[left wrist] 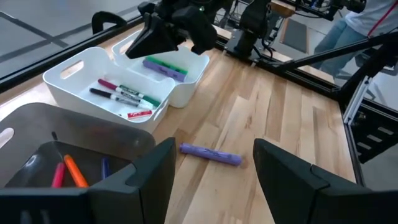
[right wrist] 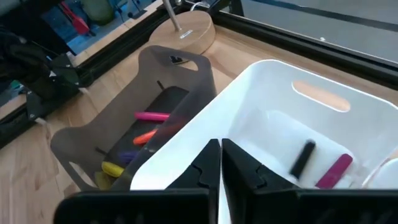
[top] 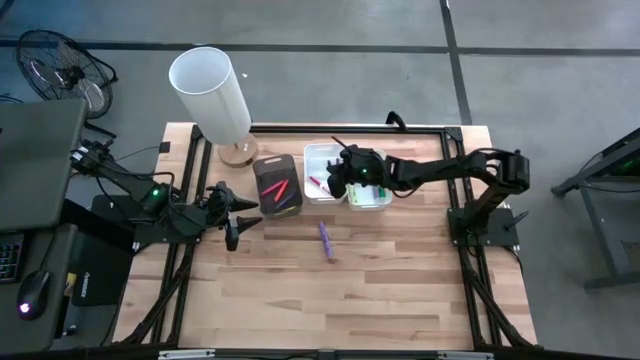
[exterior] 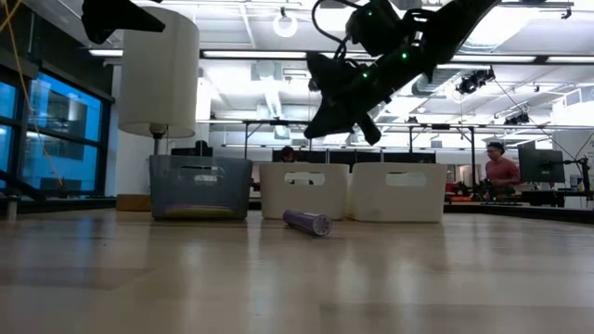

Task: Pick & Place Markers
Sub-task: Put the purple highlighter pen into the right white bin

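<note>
Right tool (top: 338,183) is seen clenched, fingers pressed together with nothing between them, held above the near edge of the middle white bin (top: 322,160); in the right wrist view the closed fingers (right wrist: 219,163) sit over that bin's rim, with a dark marker (right wrist: 303,158) and a pink marker (right wrist: 336,169) lying inside. Left tool (top: 232,212) is seen released, fingers (left wrist: 152,171) spread wide and empty, held high over the tabletop (top: 350,290) just beside the dark bin (top: 277,184). A purple marker (top: 325,239) is found loose on the tabletop, in front of the bins and between the two arms, touching neither tool. The dark bin holds red, orange, pink, yellow and purple markers. The middle white bin holds several thin markers with red, pink, green and dark parts (left wrist: 124,96). A second white bin (top: 370,195), touching the first, holds a purple marker and a green marker (left wrist: 163,64). A white lamp (top: 210,95) on a wooden base stands at the far left corner of the tabletop, behind the dark bin.
</note>
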Controlling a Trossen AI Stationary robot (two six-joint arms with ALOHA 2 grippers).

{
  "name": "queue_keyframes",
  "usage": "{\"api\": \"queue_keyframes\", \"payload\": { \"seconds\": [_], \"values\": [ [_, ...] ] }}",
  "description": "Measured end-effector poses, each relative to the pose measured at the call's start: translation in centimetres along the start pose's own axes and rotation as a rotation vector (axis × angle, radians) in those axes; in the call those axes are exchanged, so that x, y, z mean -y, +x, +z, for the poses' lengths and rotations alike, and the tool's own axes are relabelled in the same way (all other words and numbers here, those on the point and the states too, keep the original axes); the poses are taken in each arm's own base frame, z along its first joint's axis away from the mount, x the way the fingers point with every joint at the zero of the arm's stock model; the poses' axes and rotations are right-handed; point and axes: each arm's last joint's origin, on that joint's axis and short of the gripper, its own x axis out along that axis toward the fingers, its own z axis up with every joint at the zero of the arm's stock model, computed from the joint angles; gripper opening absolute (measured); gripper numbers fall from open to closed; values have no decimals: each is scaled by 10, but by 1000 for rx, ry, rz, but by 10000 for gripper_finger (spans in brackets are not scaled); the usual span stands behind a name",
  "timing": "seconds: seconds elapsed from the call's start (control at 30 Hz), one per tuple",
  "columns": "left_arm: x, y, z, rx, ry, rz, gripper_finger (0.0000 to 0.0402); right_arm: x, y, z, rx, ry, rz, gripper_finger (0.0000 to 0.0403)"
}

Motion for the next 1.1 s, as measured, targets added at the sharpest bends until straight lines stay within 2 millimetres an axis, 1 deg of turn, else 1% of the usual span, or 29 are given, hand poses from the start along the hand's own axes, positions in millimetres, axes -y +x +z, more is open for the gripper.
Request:
{"api": "queue_keyframes", "payload": {
  "seconds": [0.1, 0.23, 0.5, 0.73, 0.83, 1.1],
  "values": [
    [0, 0, 0, 0, 0, 0, 211, 0, 0, 1, 7, 2, 8, 1],
    [0, 0, 0, 0, 0, 0, 211, -2, 0, 2, 1, 5, 50, 8],
    [0, 0, 0, -2, 1, 0, 211, -8, -1, -3, -73, 35, 157, 26],
    [0, 0, 0, -3, 3, 1, 211, -31, -8, -18, -164, 20, 267, 50],
    [0, 0, -1, -7, 6, 3, 211, -41, -11, -26, -205, 41, 295, 62],
    [0, 0, -1, -12, 12, -1, 211, -66, -23, -49, -319, 80, 345, 109]
  ]
}}
